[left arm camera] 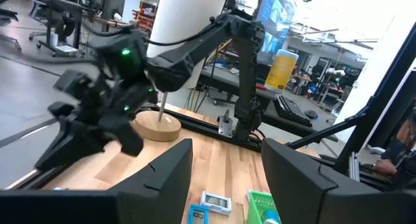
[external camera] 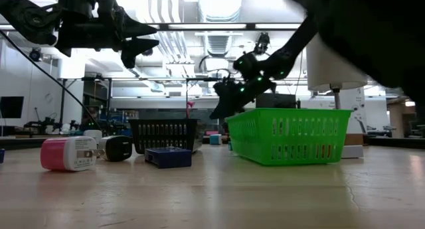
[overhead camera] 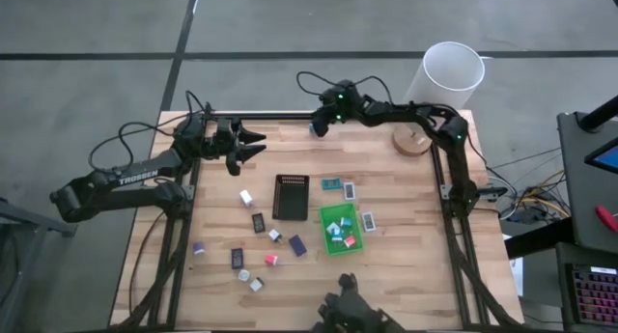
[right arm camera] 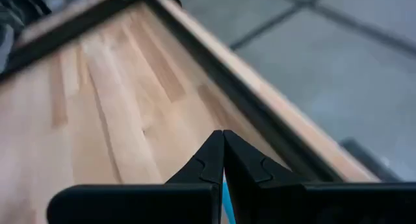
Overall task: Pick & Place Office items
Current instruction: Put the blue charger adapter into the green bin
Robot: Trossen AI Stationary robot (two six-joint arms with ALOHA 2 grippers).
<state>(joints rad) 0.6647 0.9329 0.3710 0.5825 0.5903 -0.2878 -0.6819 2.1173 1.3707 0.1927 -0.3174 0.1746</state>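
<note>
Small office items lie scattered on the wooden table: a white block (overhead camera: 246, 196), a dark blue one (overhead camera: 297, 244), a pink one (overhead camera: 271, 260) and teal-edged packets (overhead camera: 330, 184). Several more sit in the green tray (overhead camera: 328, 214), beside the black ribbed tray (overhead camera: 290, 197). My left gripper (overhead camera: 257, 148) hovers open over the table's far left part, fingers pointing right, and holds nothing. My right gripper (overhead camera: 316, 127) hangs near the far edge, raised above the table (external camera: 219, 111). It is shut on nothing. My right gripper holds nothing between its two fingers. Only a narrow teal sliver (right arm camera: 224, 197) shows in the slit between them in the right wrist view. The teal piece lies on the table.
A white cylinder (overhead camera: 452, 72) stands on a round wooden base (overhead camera: 412, 140) at the far right corner. A black rail (overhead camera: 275, 116) runs along the far edge. In the low view a pink-white block (external camera: 66, 154), a black one (external camera: 118, 148) and a blue one (external camera: 168, 156) lie near.
</note>
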